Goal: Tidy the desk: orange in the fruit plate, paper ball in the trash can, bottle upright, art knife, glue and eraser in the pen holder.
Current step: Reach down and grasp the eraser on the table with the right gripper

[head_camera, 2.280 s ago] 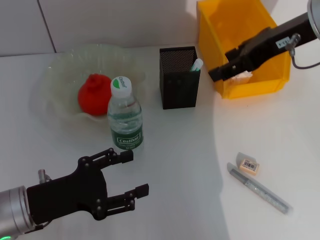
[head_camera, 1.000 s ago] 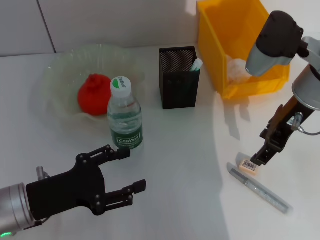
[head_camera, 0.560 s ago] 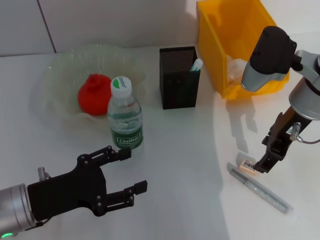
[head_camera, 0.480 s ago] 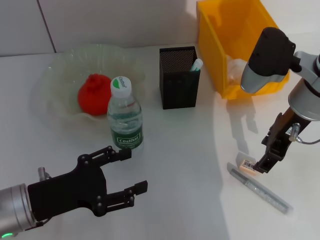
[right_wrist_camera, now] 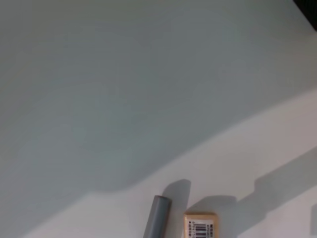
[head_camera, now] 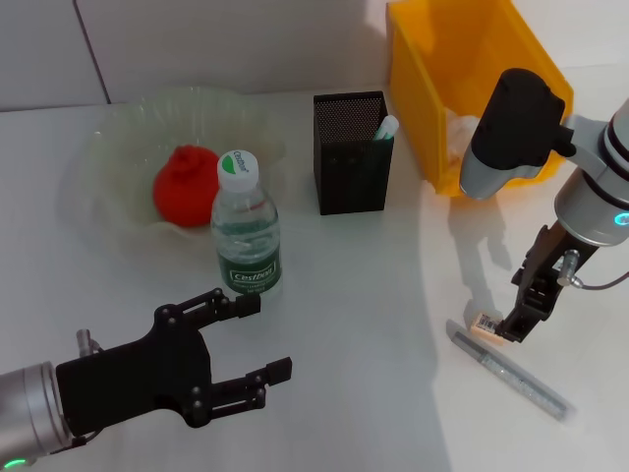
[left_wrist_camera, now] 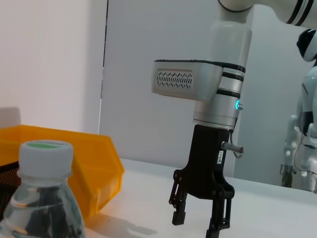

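- One left gripper (head_camera: 251, 339) is hovering low over the white desk (head_camera: 354, 295), at the near left of the head view. Its black fingers (head_camera: 239, 306) are spread apart and are grasping nothing.
- One fruit plate (head_camera: 103, 162) is standing at the far left, and one orange (head_camera: 187, 185) is lying inside it.
- One bottle (head_camera: 246, 236) is standing upright just in front of the plate, its white cap on top and its green label facing the camera. It is near the left gripper but apart from it.
- One pen holder (head_camera: 351, 157) is standing to the right of the bottle. One white-tipped stick (head_camera: 386, 127) is leaning out of its right corner; I cannot tell what it is.
- One trash can (head_camera: 472, 84) is standing at the far right, and one paper ball (head_camera: 460, 126) is partly showing inside it, behind the right arm.
- One eraser (head_camera: 486, 323) is lying on the desk at the right, in front of the trash can.
- One grey art knife (head_camera: 509, 370) is lying just beside the eraser, on its near side.
- One right gripper (head_camera: 515, 329) is pointing down just over the right end of the eraser. In the left wrist view its two fingers (left_wrist_camera: 179, 207) are standing apart, released. If they are touching the eraser, I cannot tell.
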`<control>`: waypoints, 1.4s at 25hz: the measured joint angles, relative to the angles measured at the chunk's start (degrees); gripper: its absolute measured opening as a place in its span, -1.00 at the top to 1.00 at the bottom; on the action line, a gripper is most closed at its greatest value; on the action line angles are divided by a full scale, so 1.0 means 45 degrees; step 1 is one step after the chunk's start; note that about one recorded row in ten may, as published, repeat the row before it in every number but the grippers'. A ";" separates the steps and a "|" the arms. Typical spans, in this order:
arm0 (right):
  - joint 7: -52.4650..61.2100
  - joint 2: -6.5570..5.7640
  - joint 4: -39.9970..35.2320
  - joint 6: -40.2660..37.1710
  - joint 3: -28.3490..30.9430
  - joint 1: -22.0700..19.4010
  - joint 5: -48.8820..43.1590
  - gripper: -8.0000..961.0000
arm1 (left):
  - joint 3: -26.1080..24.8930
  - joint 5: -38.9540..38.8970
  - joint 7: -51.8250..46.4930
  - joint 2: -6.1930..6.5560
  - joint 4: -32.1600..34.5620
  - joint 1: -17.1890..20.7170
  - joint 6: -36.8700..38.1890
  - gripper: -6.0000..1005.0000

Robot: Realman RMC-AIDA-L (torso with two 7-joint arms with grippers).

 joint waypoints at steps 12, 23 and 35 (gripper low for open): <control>0.0017 0.0024 0.0358 0.0310 -0.0472 0.0020 0.0115 -0.57 | 0.0000 0.0001 0.0000 -0.0005 -0.0012 -0.0002 0.0044 -0.57; 0.0177 0.0025 0.0431 0.0578 -0.0595 0.0053 0.0131 -0.57 | 0.0016 0.0000 0.0000 -0.0020 -0.0074 0.0038 0.0065 -0.57; 0.0254 0.0025 0.0479 0.0562 -0.0657 0.0042 0.0144 -0.57 | 0.0019 0.0000 0.0000 -0.0019 -0.0105 0.0090 0.0104 -0.57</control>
